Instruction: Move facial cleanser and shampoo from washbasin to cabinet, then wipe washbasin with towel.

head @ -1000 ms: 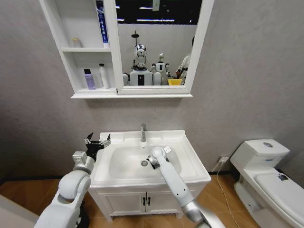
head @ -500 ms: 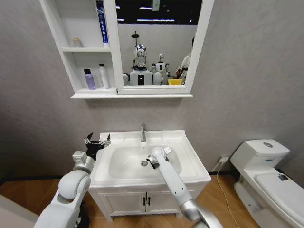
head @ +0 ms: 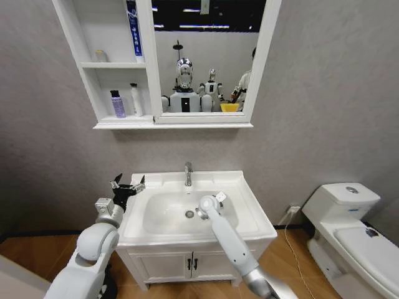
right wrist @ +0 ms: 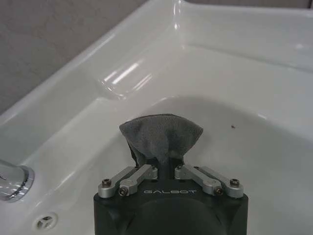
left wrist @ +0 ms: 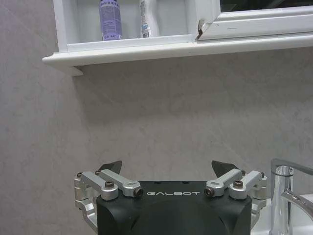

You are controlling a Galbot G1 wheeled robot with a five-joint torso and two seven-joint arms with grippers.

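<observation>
At the centre of the head view, the right gripper (head: 199, 213) is lowered into the bowl of the white rectangular ceramic washbasin (head: 240, 215), beside the metal drain (head: 189, 213). The dark grey folded towel (right wrist: 160, 137) is pinched between its closed fingers and bunches out just ahead of them against the bowl. At lower left, the left gripper (head: 128, 186) is held spread wide and empty above the basin's left rim. At upper left, a purple bottle (head: 117, 104) and a white bottle (head: 134, 100) are seen in the lowest compartment of the tall white cabinet (head: 87, 68).
</observation>
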